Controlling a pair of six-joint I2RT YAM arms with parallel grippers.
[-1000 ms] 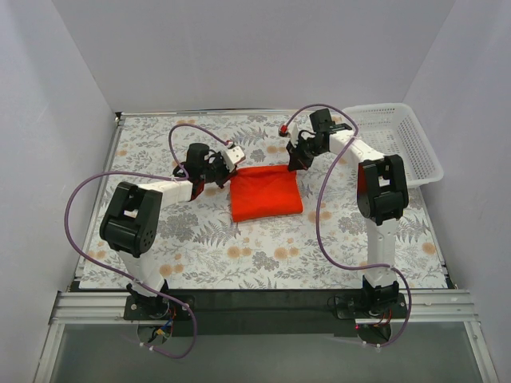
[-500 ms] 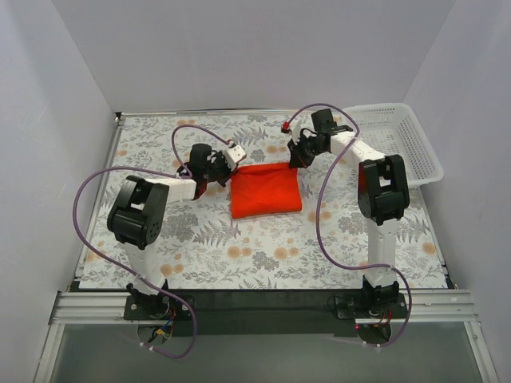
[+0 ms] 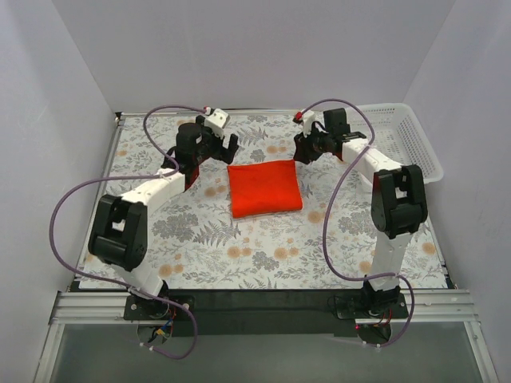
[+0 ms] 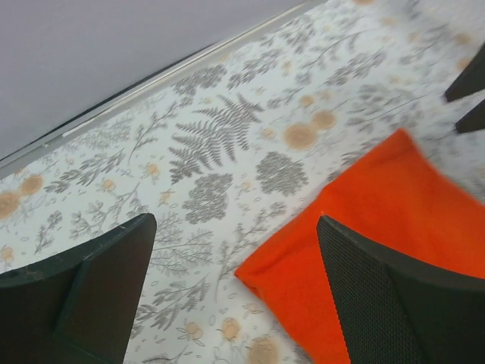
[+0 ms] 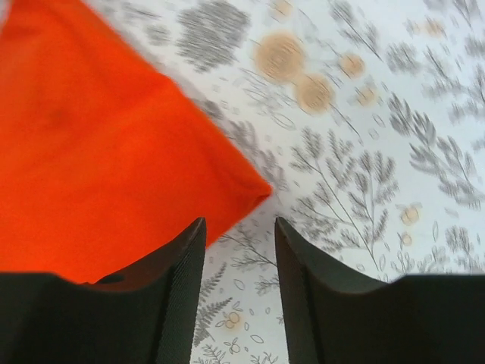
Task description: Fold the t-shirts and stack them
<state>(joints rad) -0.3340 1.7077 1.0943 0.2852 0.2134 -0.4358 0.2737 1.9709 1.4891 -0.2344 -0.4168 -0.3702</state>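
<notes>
Top external view, Ana asking: where does the t-shirt (image 3: 265,188) lie?

Ben: In the middle of the frame, folded into a tidy orange-red rectangle and lying flat on the flowered surface (image 3: 239,247). The white mesh basket (image 3: 403,144) sits at the upper right, well apart from it.

Ana: And the left hand (image 3: 226,146)?

Ben: Up and to the left of the shirt's upper left corner, near it but not touching. In the left wrist view its two dark fingers (image 4: 91,288) stand far apart at the bottom left and bottom right. Only patterned surface and one corner of the shirt show between them. It grips nothing.

Ana: The right hand (image 3: 302,153)?

Ben: Just beyond the shirt's upper right corner, above the middle of the frame. The right wrist view shows its fingers (image 5: 178,296) parted by a narrow gap, with bare surface visible through it. The shirt fills the upper left of that frame. Its pointed corner lies just ahead of the fingertips, and no cloth sits between them.

Ana: Does either arm cross the shirt?

Ben: No. One arm runs up the left side of the frame and the other up the right, each trailing a looping purple cable (image 3: 72,199).
</notes>
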